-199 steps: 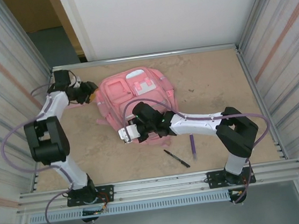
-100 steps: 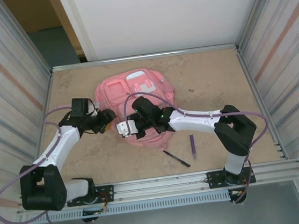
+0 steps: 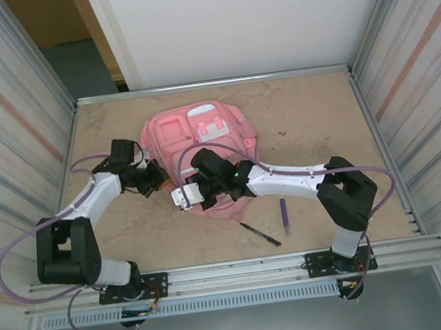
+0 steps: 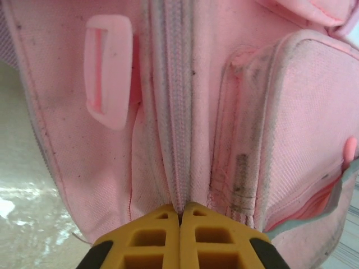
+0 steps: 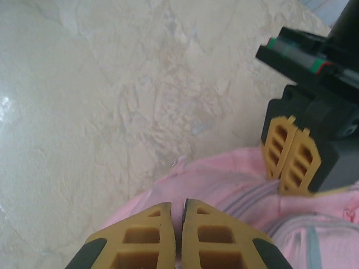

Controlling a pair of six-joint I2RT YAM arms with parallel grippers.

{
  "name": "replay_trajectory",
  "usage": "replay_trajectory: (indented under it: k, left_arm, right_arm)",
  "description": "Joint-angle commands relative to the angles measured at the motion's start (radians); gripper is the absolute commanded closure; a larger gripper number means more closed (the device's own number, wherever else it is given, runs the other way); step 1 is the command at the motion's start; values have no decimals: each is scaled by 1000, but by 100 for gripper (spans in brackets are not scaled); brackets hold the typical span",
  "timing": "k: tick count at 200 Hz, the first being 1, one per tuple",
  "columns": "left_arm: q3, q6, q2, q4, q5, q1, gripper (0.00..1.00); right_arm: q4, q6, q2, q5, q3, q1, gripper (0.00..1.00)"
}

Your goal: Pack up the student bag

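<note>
The student bag (image 3: 210, 133) is a large pink backpack lying flat at mid-table, front pockets up. My left gripper (image 3: 157, 180) is at the bag's left edge; in the left wrist view its yellow fingers (image 4: 180, 212) are shut on the fabric along a zipper seam of the bag (image 4: 112, 140). My right gripper (image 3: 183, 198) is over the bag's near-left corner. Its fingers (image 5: 183, 204) are shut on a fold of the pink fabric (image 5: 224, 179). The left gripper (image 5: 283, 182) shows close by in the right wrist view, touching the same edge.
A black pen (image 3: 260, 234) and a purple marker (image 3: 284, 213) lie on the table to the right of the bag, near the front. Metal walls enclose the table on the left, right and back.
The left arm swung from the bag's far-left side to its near-left edge, and its jaws closed on the fabric. The right gripper kept its grip; the bag's near part shifted slightly.
</note>
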Motion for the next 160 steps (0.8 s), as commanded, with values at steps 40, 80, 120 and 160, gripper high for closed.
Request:
replay_trajectory:
  k: [40,80,120,160]
  left_arm:
    - [249,11,232,120,-34,127,100]
    - [462,-72,448,123,57,175,99]
    - [358,-62,343,124,43,150,66]
    - [83,-13,58,117,-36,107,56]
  right_arm:
    - [-149,28,-120,134,-152,11,100]
    - [-112,83,-157,90,-198,-3,100]
    - [-58,95,-126,107,-182,-3,100]
    - [37,156,-86,55,-167,-35,100]
